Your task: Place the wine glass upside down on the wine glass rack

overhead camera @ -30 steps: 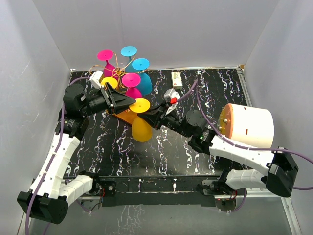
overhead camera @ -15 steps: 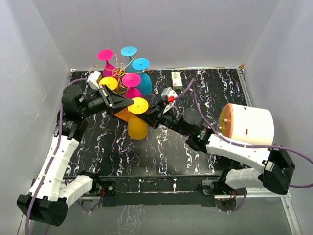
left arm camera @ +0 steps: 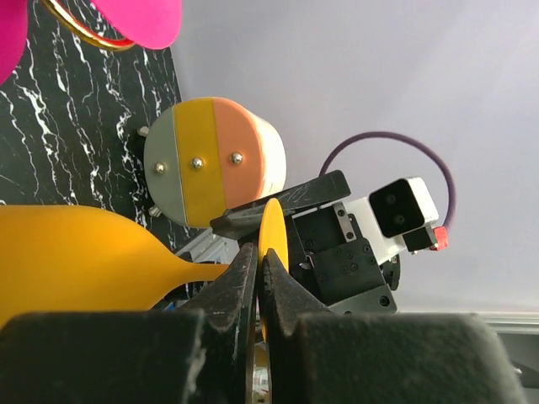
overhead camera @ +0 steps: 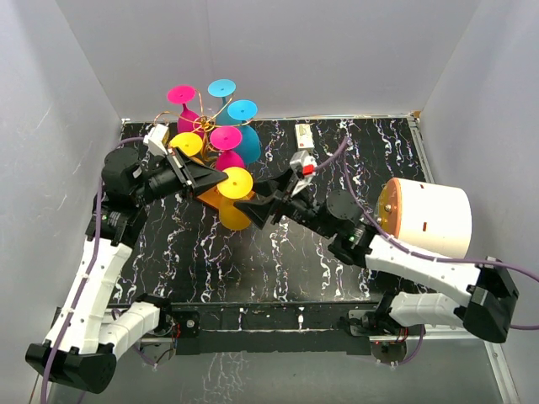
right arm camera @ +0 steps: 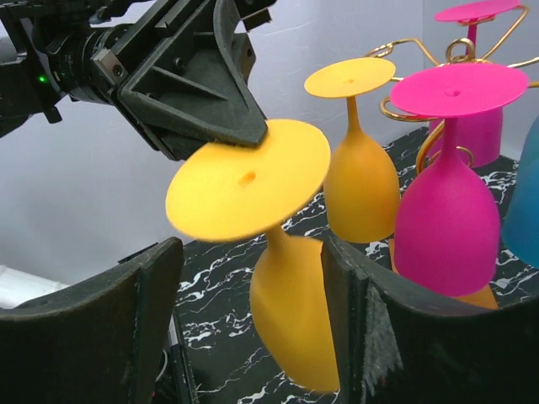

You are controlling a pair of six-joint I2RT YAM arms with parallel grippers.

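Note:
A yellow wine glass (overhead camera: 236,212) hangs foot up and bowl down just right of the wine glass rack (overhead camera: 205,126), above the black marbled table. My left gripper (overhead camera: 224,178) is shut on the rim of its round foot (left arm camera: 272,234), with the bowl (left arm camera: 76,252) off to the left in its wrist view. My right gripper (right arm camera: 253,252) is open. Its fingers (right arm camera: 147,324) stand either side of the bowl (right arm camera: 295,311), with a gap on the left side. The left gripper (right arm camera: 210,101) pinches the foot (right arm camera: 248,181) from the side.
The rack's gold wire (right arm camera: 413,42) carries several upside-down glasses: a yellow one (right arm camera: 358,168), two magenta ones (right arm camera: 446,202) and blue ones (overhead camera: 242,114). A white cylinder (overhead camera: 425,217) lies at the right. A small white box (overhead camera: 304,137) sits at the back.
The left gripper has shut on the glass's foot. The right gripper has let go of the stem and opened. The glass has shifted slightly left, toward the rack.

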